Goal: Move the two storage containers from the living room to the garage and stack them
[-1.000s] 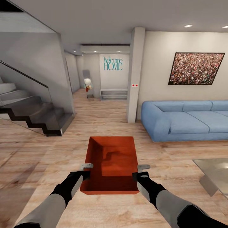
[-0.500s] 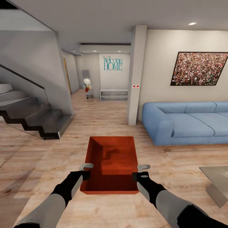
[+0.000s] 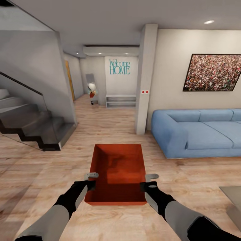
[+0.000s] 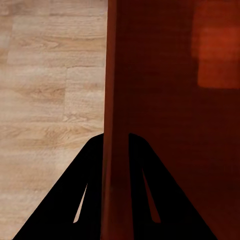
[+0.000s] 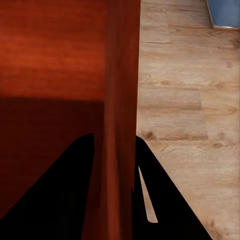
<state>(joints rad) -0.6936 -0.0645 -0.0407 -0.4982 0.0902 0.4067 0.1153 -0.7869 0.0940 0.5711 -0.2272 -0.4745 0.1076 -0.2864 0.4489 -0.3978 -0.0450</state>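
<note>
One orange-red storage container [image 3: 116,174], open at the top and empty, is held up in front of me over the living room's light wood plank floor [image 3: 50,167]. My left gripper [image 3: 91,180] is shut on its left wall [image 4: 116,100]. My right gripper [image 3: 149,181] is shut on its right wall [image 5: 121,90]. In both wrist views a thin orange wall runs between two black fingers, with planks showing beside it. The second container is out of view, as is the garage.
A dark staircase with a glass rail [image 3: 30,124] rises at the left. A white pillar [image 3: 146,80] stands ahead, a blue sofa [image 3: 197,132] to its right. A hallway [image 3: 100,113] leads to a "Welcome HOME" wall. A glass table corner [image 3: 234,197] is at far right.
The whole view has shifted: stairs, pillar and sofa appear closer and slid outward, the table corner slipping toward the right edge. The camera has moved forward; container and grippers keep their hold.
</note>
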